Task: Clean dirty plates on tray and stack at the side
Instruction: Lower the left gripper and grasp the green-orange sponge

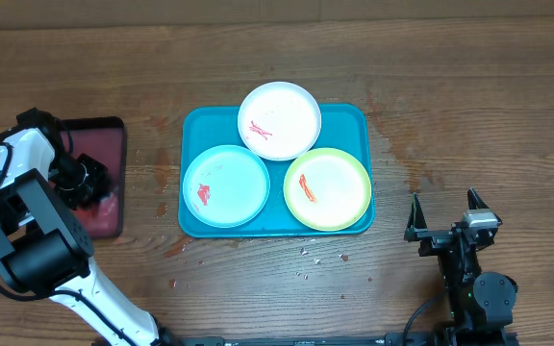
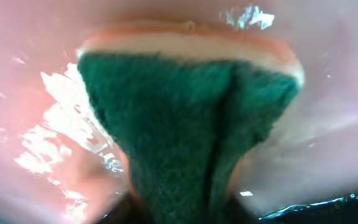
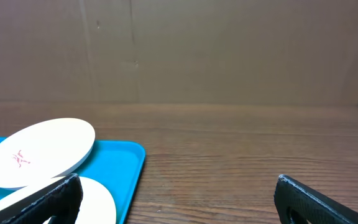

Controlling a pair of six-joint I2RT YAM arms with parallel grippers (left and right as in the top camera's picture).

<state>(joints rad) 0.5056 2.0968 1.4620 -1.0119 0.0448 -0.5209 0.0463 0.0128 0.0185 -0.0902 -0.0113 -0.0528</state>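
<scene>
Your open room is on the right. The wooden surface (image 1: 469,96) is bare from the blue tray (image 1: 349,120) to the right edge, and only the right gripper (image 1: 442,213) stands there, near the front edge and well apart from the tray. Its jaws are released and spread wide. From the right wrist view you see both fingers low in the corners, with bare wood between them and the tray's far corner off to the left.

On the left the room is tight. The left gripper (image 1: 83,181) is down inside a dark pink dish (image 1: 104,135) close to the left edge, which is separated from the blue tray by a strip of wood.

The blue tray holds three plates, each smeared with red:
- A white plate (image 1: 279,119) at the back overlaps the tray's far rim.
- A light blue plate (image 1: 226,185) is at the front left.
- A green-rimmed plate (image 1: 327,188) is at the front right.

The pink dish holds one green sponge (image 2: 185,106), creased down its middle. The left jaws are clenched on it, and wet glints show around it.

A few crumbs (image 1: 306,253) lie just in front of the tray.
</scene>
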